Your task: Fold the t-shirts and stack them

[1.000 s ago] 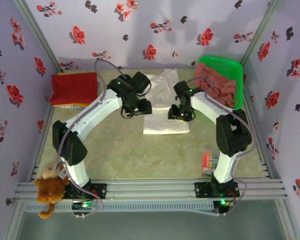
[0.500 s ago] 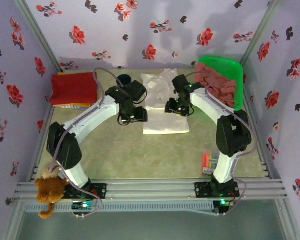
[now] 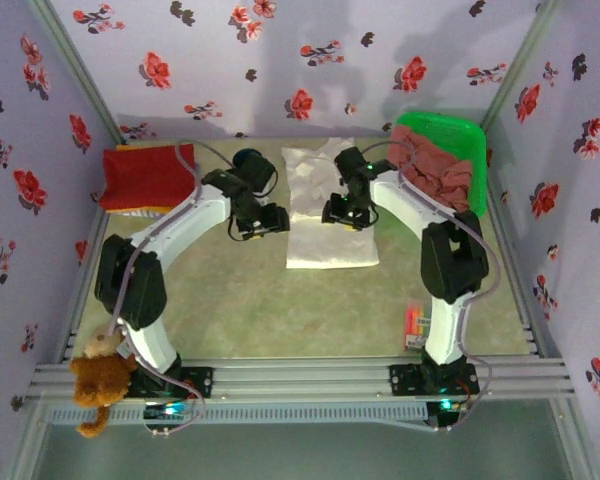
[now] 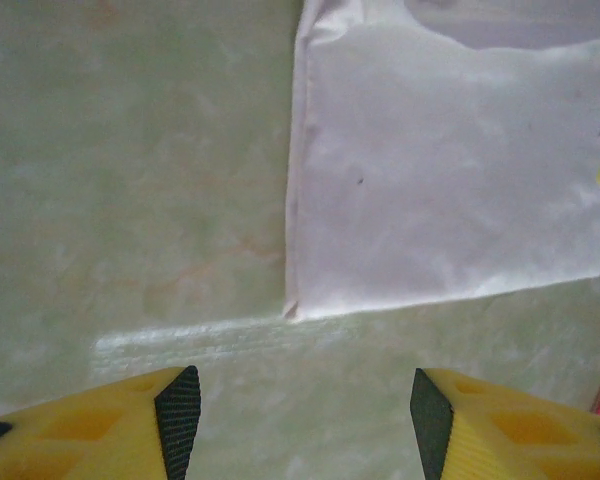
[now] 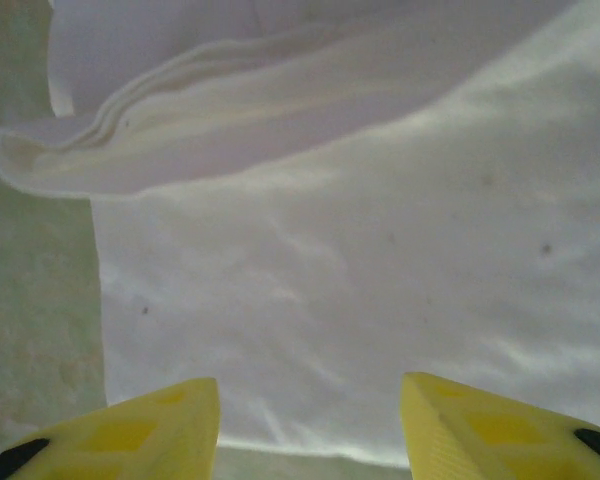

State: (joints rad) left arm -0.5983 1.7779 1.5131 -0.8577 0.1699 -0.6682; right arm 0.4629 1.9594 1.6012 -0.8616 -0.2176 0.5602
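**Reporter:** Where is the thin white cloth t-shirt (image 3: 330,245)?
**Photographer:** Flat at the middle of the pale green table (image 3: 230,300), part-folded, cloth bunched at its far end.
**Reporter:** The jaws?
**Photographer:** The left gripper (image 4: 300,400) hangs beside its edge, the right gripper (image 5: 310,410) over it — both partly open, empty.

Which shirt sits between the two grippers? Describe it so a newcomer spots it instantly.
Start at the green basket in the far right corner of the table, heaped with dusty-pink shirts. Just left of it, mid-table, lies the white t-shirt, laid out as a flat rectangle. It is the only white cloth, unlike the red t-shirt folded at the far left.
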